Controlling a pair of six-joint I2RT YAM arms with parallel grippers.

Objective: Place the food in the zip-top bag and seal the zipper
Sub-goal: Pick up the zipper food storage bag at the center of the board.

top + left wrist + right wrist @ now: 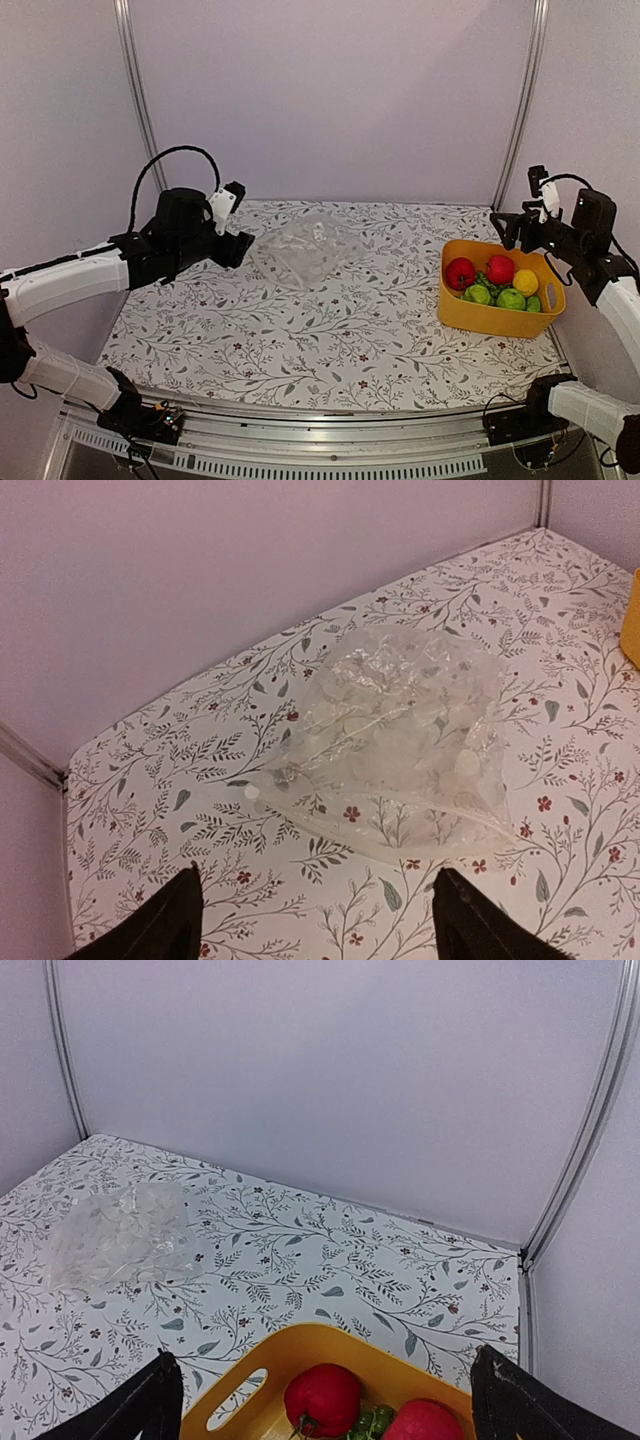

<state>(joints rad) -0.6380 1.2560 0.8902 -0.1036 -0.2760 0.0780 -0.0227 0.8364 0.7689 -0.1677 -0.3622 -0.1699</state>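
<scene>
Black fingertips [170, 930] of the left gripper [318, 915] are seen at the bottom edge of its wrist view. They are spread wide and nothing is held between them. Just ahead of that claw, centred on the gap between its fingers, the zip-top bag [400, 750] is laid flat and crumpled on the patterned table [330, 340], apart from the claw and empty. Its nearest edge is stretched across the claw's line of approach, left to right, so the long side is presented broadside on. Where the zipper runs cannot be told from the crinkled plastic.

The right gripper [510, 228] is likewise held fully open and empty. The food is found directly below and just in front of it, heaped in the yellow tub [490, 318]: two red balls [460, 272], a yellow ball [525, 282] and green balls [511, 298], with something leafy between them.

From the right claw, the bag is set well away to the left and further back, and the tub and the bag are kept well apart. The food is judged to be the right arm's to lift, since it is much the nearer. The bag is judged to be the left arm's to hold open, as it lies within easy reach. No item has yet been bagged.
</scene>
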